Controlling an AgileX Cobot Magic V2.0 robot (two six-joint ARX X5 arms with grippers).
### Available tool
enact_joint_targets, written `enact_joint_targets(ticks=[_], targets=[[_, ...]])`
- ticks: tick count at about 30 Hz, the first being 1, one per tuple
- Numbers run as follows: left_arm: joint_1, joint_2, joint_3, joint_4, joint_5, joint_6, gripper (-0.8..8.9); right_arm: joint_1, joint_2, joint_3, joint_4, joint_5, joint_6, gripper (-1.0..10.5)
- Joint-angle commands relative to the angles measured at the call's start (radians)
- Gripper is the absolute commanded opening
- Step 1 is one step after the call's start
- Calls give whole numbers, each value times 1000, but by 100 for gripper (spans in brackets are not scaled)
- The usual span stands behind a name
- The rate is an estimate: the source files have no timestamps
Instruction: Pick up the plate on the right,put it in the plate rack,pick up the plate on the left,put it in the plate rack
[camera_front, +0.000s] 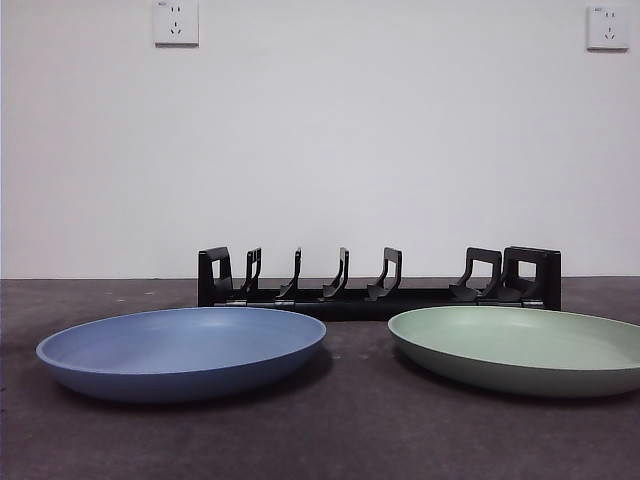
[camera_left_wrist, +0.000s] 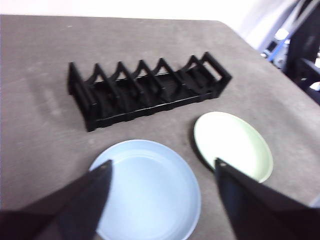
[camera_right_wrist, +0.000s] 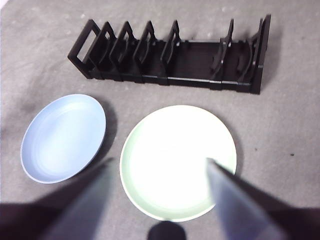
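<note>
The green plate (camera_front: 520, 348) lies flat on the desk (camera_front: 340, 430) on the right, just in front of the plate rack's (camera_front: 378, 283) blocky right end, with the blue plate (camera_front: 182, 350) beside it on the left, the two apart. Both look like thin, stiff, light plastic dishes with a smooth matte face, so I judge them easy to lift but liable to slide or swivel in a narrow bite. Lying flat, each offers only its raised rim; I would take the green one at the rim edge nearest me, one jaw under the lip and one inside.

My right pincer (camera_right_wrist: 160, 197) hangs over the green plate (camera_right_wrist: 178, 161), jaws spread wide and gripping nothing. My left pincer (camera_left_wrist: 162, 187) hangs likewise over the blue plate (camera_left_wrist: 146, 189), released and empty.

The rack (camera_right_wrist: 172, 57) stands behind both plates, all its slots between the curved prongs bare. Neither plate holds anything. Nothing of the task is done yet.
</note>
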Motion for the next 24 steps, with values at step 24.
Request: enact_joint_targets(ticks=[24], targets=[[-218, 137, 3, 139, 35, 134, 601, 1, 623, 6, 26, 99, 8, 591]])
